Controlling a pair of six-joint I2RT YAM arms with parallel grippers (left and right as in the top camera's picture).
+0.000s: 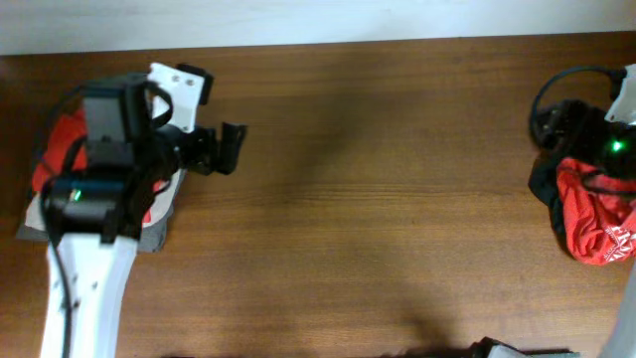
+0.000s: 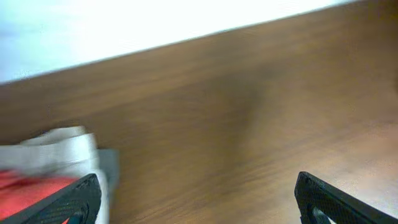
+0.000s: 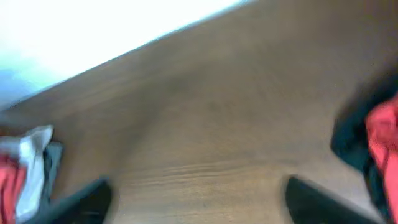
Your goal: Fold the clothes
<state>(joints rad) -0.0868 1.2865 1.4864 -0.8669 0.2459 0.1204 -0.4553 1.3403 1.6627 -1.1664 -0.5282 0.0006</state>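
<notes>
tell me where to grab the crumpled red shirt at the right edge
I'd pinch a raised fold on top of the red shirt, coming straight down from above. It lies in a crumpled heap with no flat edge showing, and the black garment crowds its left side.

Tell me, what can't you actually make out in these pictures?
- Folded pile, overhead view: the left arm covers most of it, so its garments cannot be counted.
- Crumpled red garment, overhead view: cut off by the right edge, and its white print is too small to read.
- Right gripper, right wrist view: blur smears its fingers, though they stand wide apart with nothing between them.
</notes>
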